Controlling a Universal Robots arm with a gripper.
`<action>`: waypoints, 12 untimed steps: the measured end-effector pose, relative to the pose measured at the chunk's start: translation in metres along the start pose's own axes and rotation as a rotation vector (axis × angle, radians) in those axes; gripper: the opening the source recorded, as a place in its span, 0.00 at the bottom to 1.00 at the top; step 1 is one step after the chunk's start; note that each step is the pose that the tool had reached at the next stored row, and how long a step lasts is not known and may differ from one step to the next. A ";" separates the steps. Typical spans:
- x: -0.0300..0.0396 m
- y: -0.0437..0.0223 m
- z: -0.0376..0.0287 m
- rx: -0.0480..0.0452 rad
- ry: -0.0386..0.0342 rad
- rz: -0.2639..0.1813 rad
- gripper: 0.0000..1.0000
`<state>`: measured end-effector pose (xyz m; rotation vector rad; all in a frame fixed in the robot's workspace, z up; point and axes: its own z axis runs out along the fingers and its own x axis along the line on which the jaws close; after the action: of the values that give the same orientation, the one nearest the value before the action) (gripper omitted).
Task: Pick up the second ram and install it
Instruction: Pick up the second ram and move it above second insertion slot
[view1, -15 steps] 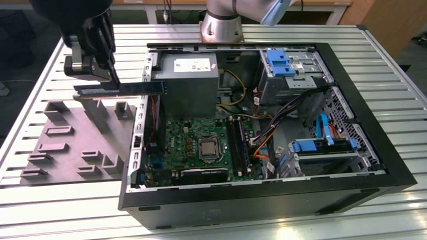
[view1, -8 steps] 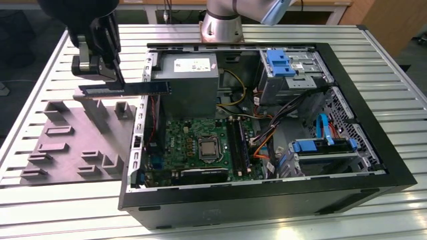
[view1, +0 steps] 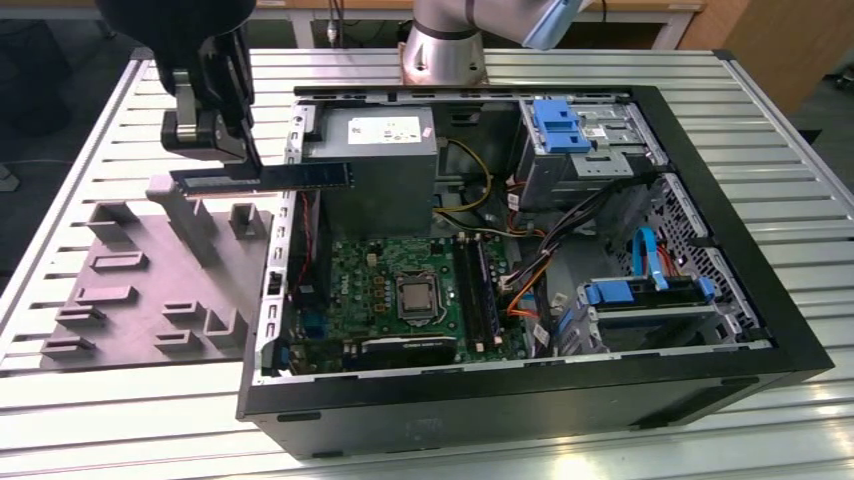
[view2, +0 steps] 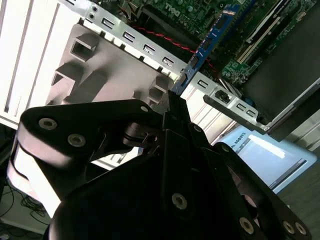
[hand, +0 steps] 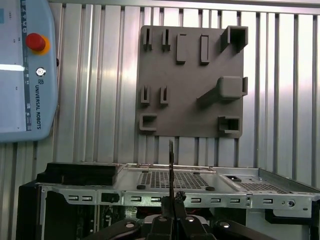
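While the pincer grips the ram, held level in the air across the case wall, the carry step is in hand; seating likely demands alignment with an empty slot.

Matte black end effector with silver pivot screws; silver arm base, pale blue cap

In the exterior view, open air spans from the memory slots to the gripper holding the second ram at their 10 o'clock. The power supply rises at 11 o'clock; loose cables crowd 3 o'clock.
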<state>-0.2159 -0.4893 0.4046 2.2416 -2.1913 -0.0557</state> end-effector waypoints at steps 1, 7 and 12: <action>0.0000 -0.0011 0.0000 0.0000 0.0000 0.000 0.12; 0.0002 -0.0078 -0.0002 0.0000 0.0000 0.000 0.12; 0.0003 -0.0131 -0.0004 0.0000 0.0000 0.000 0.12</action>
<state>-0.2028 -0.4893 0.4046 2.2416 -2.1912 -0.0557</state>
